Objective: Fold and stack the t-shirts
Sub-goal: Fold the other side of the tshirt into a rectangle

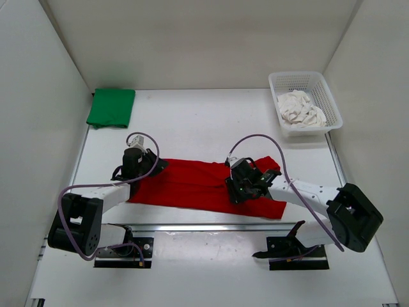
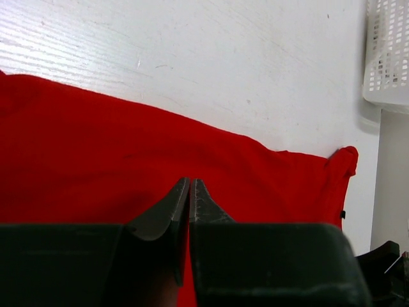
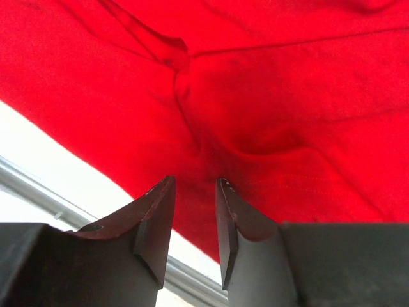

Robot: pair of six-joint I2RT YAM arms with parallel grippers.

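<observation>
- Across the near middle of the table point(image 1: 204, 121): red t-shirt point(image 1: 192, 185) lies as a long flat band running left to right. Its right end is bunched and curled.
- Green t-shirt point(image 1: 112, 107) sits folded in the far-left corner. Off-white t-shirt point(image 1: 300, 109) is crumpled in the basket point(image 1: 334, 109), far right.
- Left jaws: at the band's left end, closed to a hairline with a sliver of red between them. I read that as the cloth below, not a pinch.
- Right jaws: over the right part of the band, narrow gap, nothing between them. Wrinkled red cloth sits just ahead of the tips.
- Handling, my guess: light, limp knit with no stiffness. It sags from wherever I hold it, and it can be pulled but not pushed. Probably grippy enough, not fragile.
- Where to grab: edges and corners, one per arm, well apart, so the span goes taut for the fold.
- A thin single layer needs the jaws nearly flush with the table. A raised wrinkle like the one ahead of my right tips is the easier bite.
- Risk: catching two layers, or dragging the whole band off square.
</observation>
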